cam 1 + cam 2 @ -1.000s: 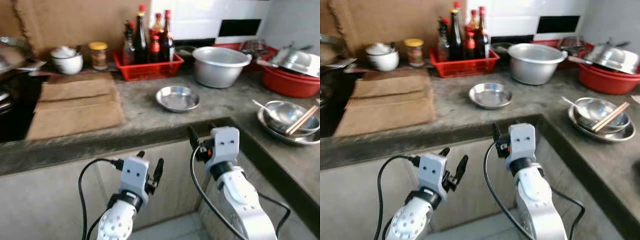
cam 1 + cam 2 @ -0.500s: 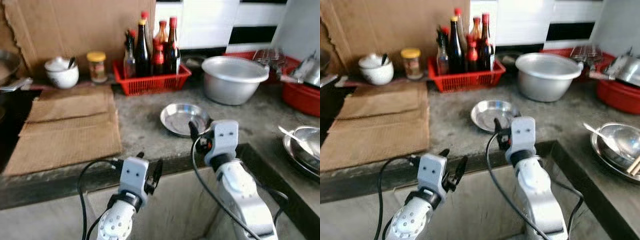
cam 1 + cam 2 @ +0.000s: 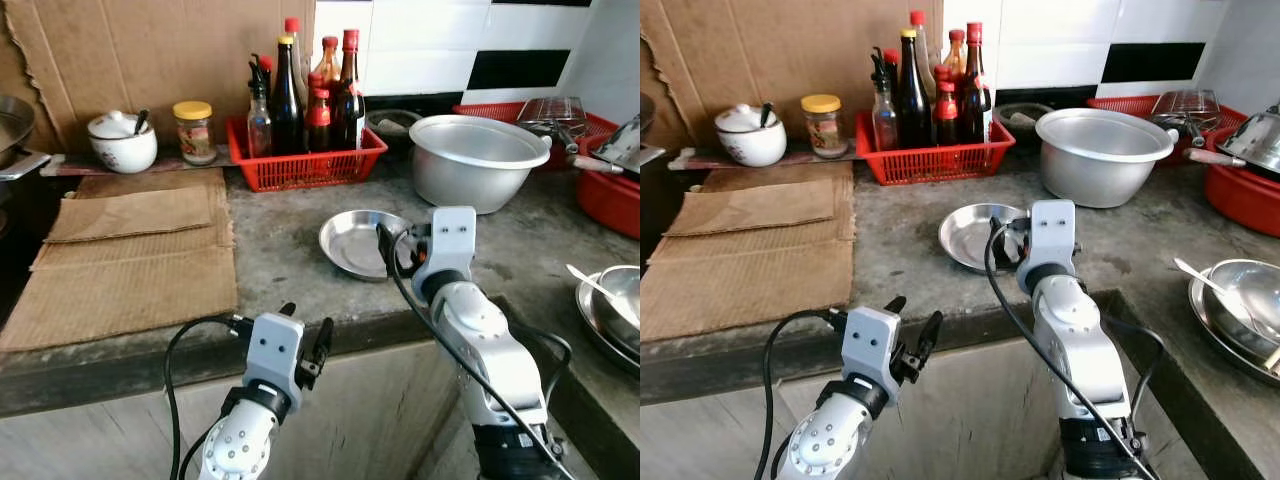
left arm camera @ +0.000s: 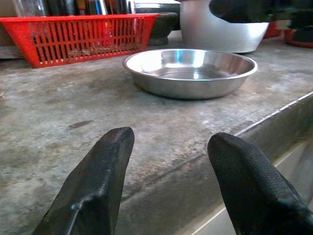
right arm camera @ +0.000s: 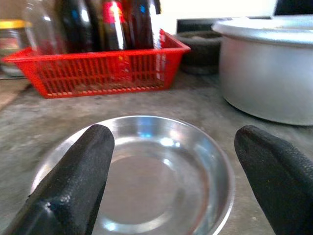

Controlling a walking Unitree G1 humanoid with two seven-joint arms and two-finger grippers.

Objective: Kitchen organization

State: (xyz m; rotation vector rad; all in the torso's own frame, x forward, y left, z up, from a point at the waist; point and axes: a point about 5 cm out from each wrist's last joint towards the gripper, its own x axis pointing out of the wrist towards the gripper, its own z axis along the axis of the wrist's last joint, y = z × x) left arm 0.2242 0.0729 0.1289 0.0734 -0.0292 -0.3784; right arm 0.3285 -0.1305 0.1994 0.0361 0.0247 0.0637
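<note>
Right gripper [image 5: 166, 181] has advanced over the table [image 3: 270, 250] to the steel dish [image 3: 360, 243], jaws spread, nothing held: grasp looks imminent. Left gripper [image 4: 168, 183] low, jaws released.

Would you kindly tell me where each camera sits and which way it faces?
Head stereo eyes: look forward and down at the counter; both arms show.
Left wrist: low at the counter edge, facing the steel dish past open left gripper.
Right wrist: close above that dish, open right gripper straddling it.
Shared: dish, red basket.
</note>
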